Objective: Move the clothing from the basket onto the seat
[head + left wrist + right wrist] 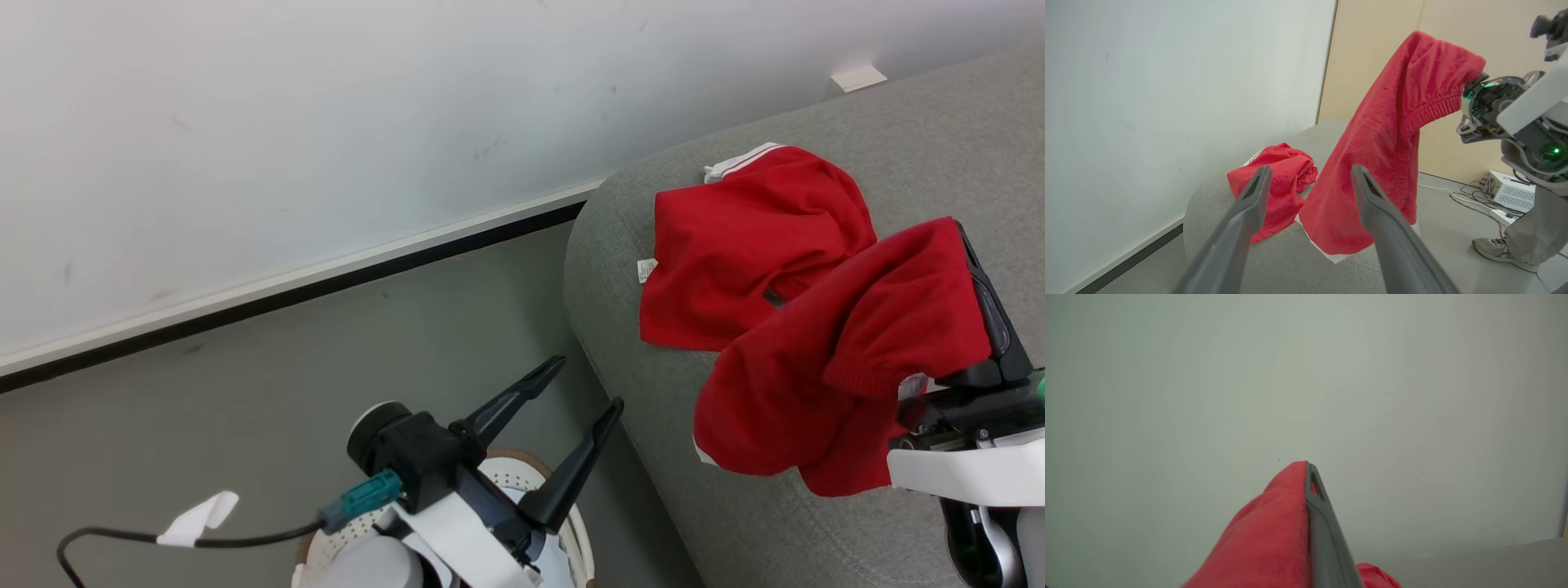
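- The right fingers (980,278) were clamped on one red garment (824,384), which hung over the seat (939,131).
- The other garment (751,245) lay on the seat, just beside it.
- The left fingers (581,461) stood apart, empty, above the basket (522,459).
- Recommended procedure: lower until the cloth pooled on the cushion, then release, away from the rounded edge.

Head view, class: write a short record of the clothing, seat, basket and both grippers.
lying garment: crumpled on the seat
held garment: hangs from the right gripper, above the seat
right gripper: fingers shut on the held garment
left gripper: fingers open, empty, over the basket
basket: beside the seat, partly hidden
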Tool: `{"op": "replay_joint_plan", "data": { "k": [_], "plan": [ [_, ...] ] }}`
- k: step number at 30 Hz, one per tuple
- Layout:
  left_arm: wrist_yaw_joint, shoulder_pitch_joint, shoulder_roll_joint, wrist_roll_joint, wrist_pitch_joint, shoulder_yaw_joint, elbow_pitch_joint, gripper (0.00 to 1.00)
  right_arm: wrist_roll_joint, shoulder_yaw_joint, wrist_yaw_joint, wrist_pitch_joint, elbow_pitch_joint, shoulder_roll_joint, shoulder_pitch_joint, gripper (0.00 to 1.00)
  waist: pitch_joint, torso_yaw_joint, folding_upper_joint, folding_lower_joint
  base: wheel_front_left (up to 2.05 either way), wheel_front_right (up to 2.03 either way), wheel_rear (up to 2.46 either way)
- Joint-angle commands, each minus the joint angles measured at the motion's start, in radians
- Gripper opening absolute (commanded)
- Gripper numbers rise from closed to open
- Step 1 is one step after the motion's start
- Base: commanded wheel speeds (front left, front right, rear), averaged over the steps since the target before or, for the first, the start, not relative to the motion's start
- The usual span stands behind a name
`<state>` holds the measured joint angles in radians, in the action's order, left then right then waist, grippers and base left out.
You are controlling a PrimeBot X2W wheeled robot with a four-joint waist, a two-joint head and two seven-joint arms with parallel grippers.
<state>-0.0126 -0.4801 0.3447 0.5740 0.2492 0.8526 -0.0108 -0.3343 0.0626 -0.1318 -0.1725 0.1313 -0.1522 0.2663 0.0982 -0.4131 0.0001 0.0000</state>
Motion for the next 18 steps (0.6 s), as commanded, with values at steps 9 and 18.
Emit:
{"op": "replay_joint_plan", "data": {
  "k": [9,18],
  "plan": [
    [-0.009,-0.009,0.015,-0.013,-0.003,0.005,0.003,1.00,0.038,-0.035,0.002,0.060,0.022,-0.065,0.092,0.00,0.027,0.010,-0.0001,0.0000,0.00,0.00,0.00],
    [-0.012,-0.024,0.087,-0.016,-0.036,-0.012,0.069,1.00,0.083,-0.172,0.002,0.209,0.042,-0.167,0.263,0.00,0.121,0.036,-0.0001,0.0000,0.00,0.00,0.00]
  ]
}}
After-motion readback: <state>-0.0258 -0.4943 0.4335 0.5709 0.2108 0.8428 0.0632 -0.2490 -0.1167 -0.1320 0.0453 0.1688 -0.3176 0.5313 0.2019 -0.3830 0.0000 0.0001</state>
